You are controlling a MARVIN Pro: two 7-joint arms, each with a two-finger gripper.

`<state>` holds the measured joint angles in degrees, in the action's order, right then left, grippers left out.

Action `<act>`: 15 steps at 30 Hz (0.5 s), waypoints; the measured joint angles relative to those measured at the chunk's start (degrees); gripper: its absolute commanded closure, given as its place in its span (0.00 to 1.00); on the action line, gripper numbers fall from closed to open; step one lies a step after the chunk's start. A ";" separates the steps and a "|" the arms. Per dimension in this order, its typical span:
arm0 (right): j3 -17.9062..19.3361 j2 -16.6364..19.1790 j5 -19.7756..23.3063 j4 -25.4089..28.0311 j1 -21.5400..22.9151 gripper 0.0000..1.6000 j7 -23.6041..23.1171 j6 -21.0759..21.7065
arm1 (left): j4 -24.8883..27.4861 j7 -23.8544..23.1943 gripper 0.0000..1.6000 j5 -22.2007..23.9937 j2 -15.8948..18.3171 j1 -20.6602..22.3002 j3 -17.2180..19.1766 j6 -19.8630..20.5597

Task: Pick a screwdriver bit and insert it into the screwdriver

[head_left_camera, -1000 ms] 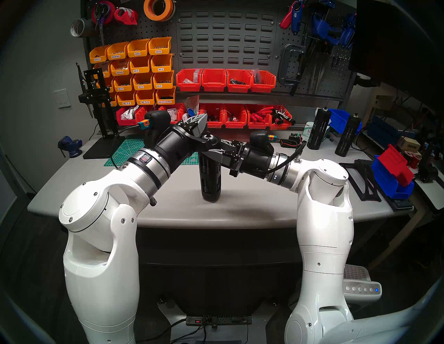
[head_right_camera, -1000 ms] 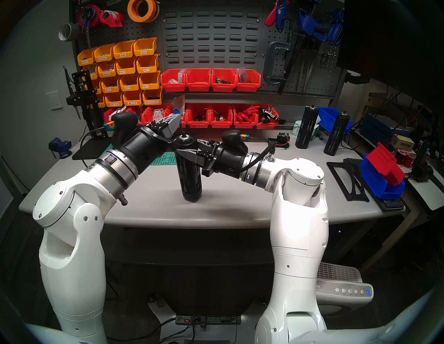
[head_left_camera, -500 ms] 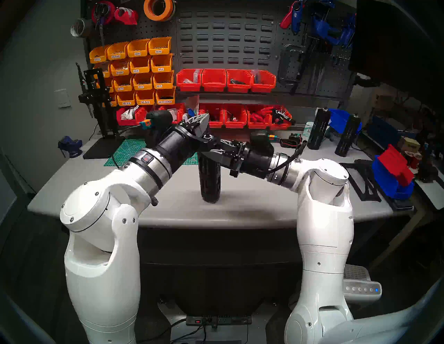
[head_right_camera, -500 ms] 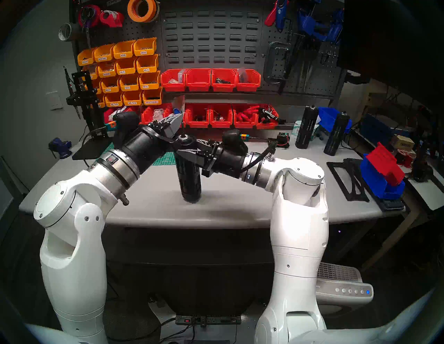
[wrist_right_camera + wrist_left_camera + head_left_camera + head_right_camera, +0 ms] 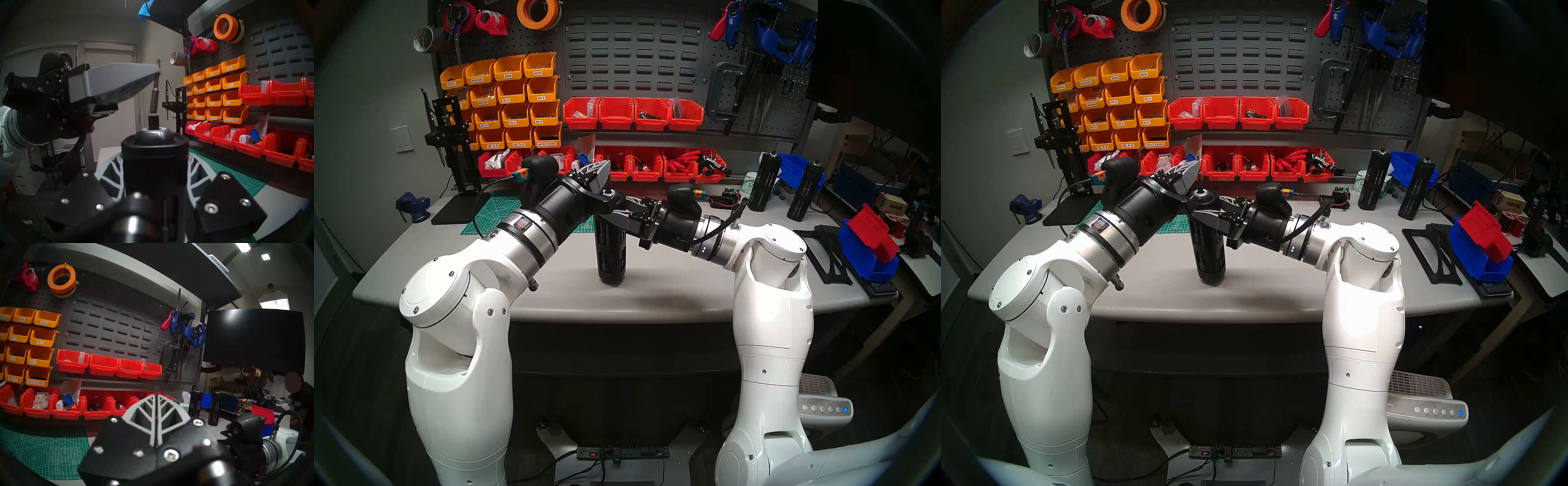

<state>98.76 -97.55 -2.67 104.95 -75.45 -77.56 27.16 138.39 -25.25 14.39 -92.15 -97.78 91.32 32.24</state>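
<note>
Tools come first. The left tool (image 5: 157, 73) is squeezed tight on the screwdriver bit (image 5: 155, 95), a thin dark metal pin. The bit hangs straight down from the tip of this tool. Its low end floats just above the small black nub on top of the screwdriver (image 5: 153, 152), with a tiny gap between them.

The right tool (image 5: 612, 212) is clamped on the screwdriver, one finger on each side near its top. The screwdriver is a tall black tube with long slots in its sides. It stands upright, and its foot rests on the grey table (image 5: 670, 288), right under both tools.

Behind the left tool lies a green cutting mat (image 5: 497, 210). Farther back sit red bins (image 5: 633, 113) and yellow bins (image 5: 514, 91) on a dark peg wall. Off past the right tool, well apart, stand two more black tubes (image 5: 763, 181) like the screwdriver.
</note>
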 measured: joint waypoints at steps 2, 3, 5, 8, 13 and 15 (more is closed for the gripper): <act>0.05 -0.03 0.00 -0.07 0.04 1.00 0.02 -0.04 | 0.00 0.00 1.00 -0.01 0.00 0.00 -0.02 0.00; 0.08 -0.04 0.00 -0.11 0.06 1.00 0.02 -0.06 | 0.00 0.00 1.00 -0.02 0.00 0.00 -0.03 0.00; 0.13 -0.07 0.00 -0.16 0.09 1.00 0.04 -0.11 | -0.01 0.00 1.00 -0.04 0.00 0.00 -0.05 0.00; 0.22 -0.13 0.01 -0.21 0.16 1.00 0.04 -0.16 | -0.05 0.00 1.00 -0.05 -0.01 0.00 -0.07 0.00; 0.23 -0.20 0.08 -0.27 0.29 1.00 0.04 -0.18 | -0.10 0.04 1.00 -0.13 -0.02 -0.05 -0.10 -0.01; 0.23 -0.22 0.11 -0.29 0.32 1.00 0.03 -0.18 | -0.14 0.07 1.00 -0.17 -0.02 -0.05 -0.11 -0.05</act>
<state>98.99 -97.77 -2.56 104.66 -75.13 -77.53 26.97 138.25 -25.19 14.22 -92.18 -97.82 91.21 32.19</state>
